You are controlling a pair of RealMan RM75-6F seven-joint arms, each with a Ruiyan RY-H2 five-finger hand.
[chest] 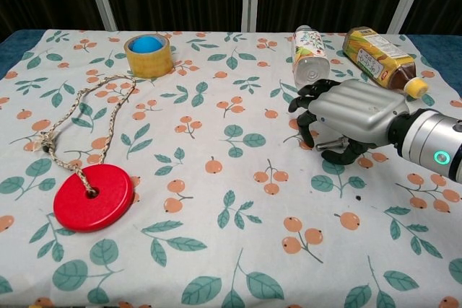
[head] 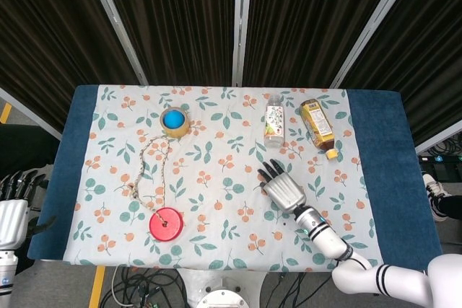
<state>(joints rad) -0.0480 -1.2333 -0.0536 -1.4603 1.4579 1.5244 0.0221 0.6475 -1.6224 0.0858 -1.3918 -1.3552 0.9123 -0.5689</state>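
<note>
Fingers (chest: 312, 115) of the right hand (chest: 345, 117) curl down over a small metal bolt (chest: 326, 136) on the cloth, arched around it, but whether they grip it I cannot tell. Bolt looks stiff, light, slick; best pinched across its shank. Beyond lies a floral tablecloth (chest: 216, 91), soft and printed, with dark curtains (head: 180, 12) behind.

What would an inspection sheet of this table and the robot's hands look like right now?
Surface: tablecloth with a leaf-and-fruit print.
Job's things: small metal bolt, mostly hidden under the right hand.
Clutter: clear bottle and amber bottle lying down; tape roll around a blue ball; red disc on a rope.
Hands: right hand has its fingers curled over the bolt; left hand is beside the table.
Cables: on the floor.
Surroundings: dark curtains.
</note>
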